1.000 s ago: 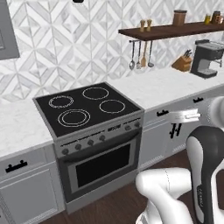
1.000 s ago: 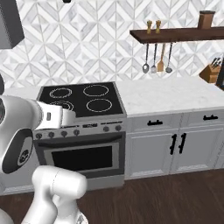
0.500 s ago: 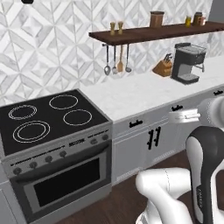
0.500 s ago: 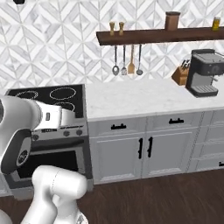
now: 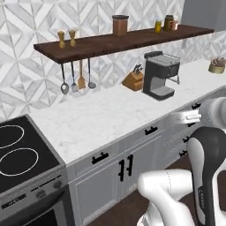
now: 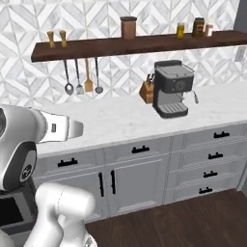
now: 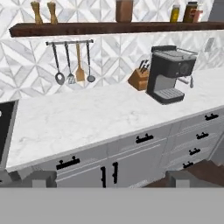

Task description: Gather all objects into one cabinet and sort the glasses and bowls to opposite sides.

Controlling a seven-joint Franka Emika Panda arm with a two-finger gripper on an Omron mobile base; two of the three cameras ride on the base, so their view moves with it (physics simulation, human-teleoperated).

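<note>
The two-finger gripper [image 7: 109,178] is spread wide and holds nothing; in the hand view its two dark fingertips [image 7: 41,178] sit far apart at the bottom, pointed at the counter front from some way off.

One white marble counter [image 5: 101,119] runs along the patterned tile wall, and one dark grey espresso machine [image 6: 171,89] stands on it, just beside one wooden knife block [image 6: 146,91] on its stove-ward side. Above, one long dark wooden shelf [image 6: 135,44] carries two small wooden salt-and-pepper shakers [image 6: 56,38] at one end, one brown lidded canister [image 6: 128,27] near the middle, and three small jars [image 6: 195,28] near the other end (one yellowish, one darker brown, one small and pale). Under the shelf, a rail holds four hanging utensils [image 6: 82,78]: one ladle-like spoon, one slotted metal tool, one wooden spatula, and one more spoon.

Below the counter are grey panelled low cabinets [image 6: 130,178] with black handles: two vertical bar pulls meet at the double doors, and short horizontal pulls mark the drawers. One black glass stovetop [image 5: 20,154] shows at the left edge of the left base view with two white ring burners visible. One small potted plant [image 5: 216,65] sits at the far end of the counter.

A grey wall cabinet [image 5: 207,13] edges in at the upper right of the left base view, beyond the shelf's end; its inside cannot be seen.
</note>
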